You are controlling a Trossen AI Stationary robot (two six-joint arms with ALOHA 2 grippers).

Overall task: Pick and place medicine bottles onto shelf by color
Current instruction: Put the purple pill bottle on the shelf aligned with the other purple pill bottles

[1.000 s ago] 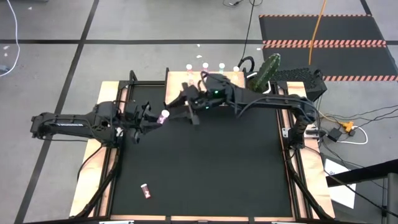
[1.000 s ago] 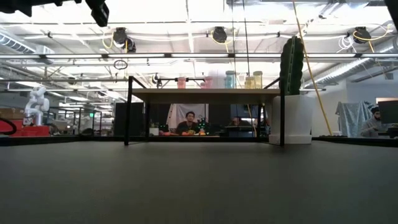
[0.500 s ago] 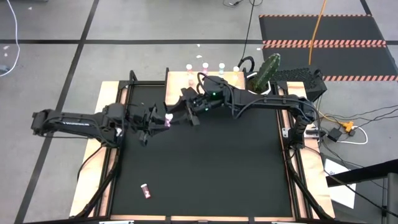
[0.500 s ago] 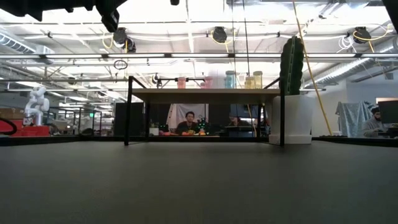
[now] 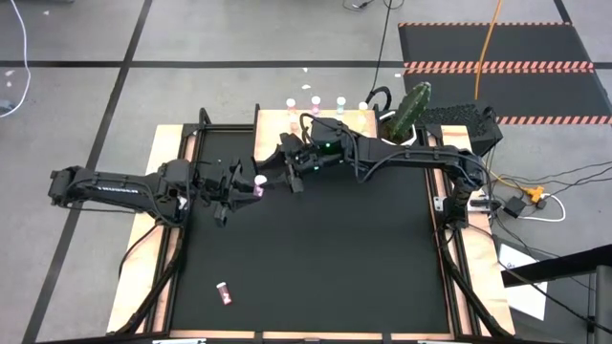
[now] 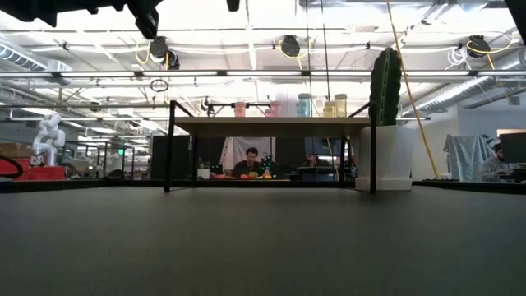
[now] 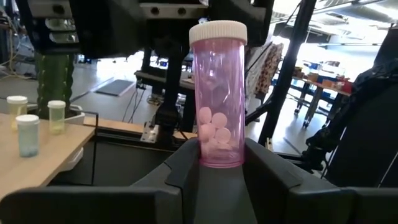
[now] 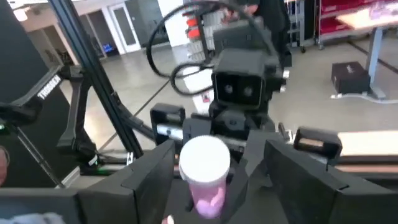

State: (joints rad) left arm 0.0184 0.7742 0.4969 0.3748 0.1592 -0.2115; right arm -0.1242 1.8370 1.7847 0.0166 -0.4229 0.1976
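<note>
Left gripper (image 5: 251,185) clamps the pink white-capped pill bottle (image 5: 259,182) mid-frame; right gripper (image 8: 208,180), fingers apart around it, could knock it loose.

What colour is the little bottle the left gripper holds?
Clear pink bottle with a white cap, best seen in the left wrist view.

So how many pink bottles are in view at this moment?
4: one in the left gripper at, two on the shelf at and, one lying on the mat. Others may be hidden.

The left gripper (image 5: 251,185) carried the pink bottle (image 5: 259,182) seemingly between the right gripper's (image 5: 271,172) fingers.
</note>
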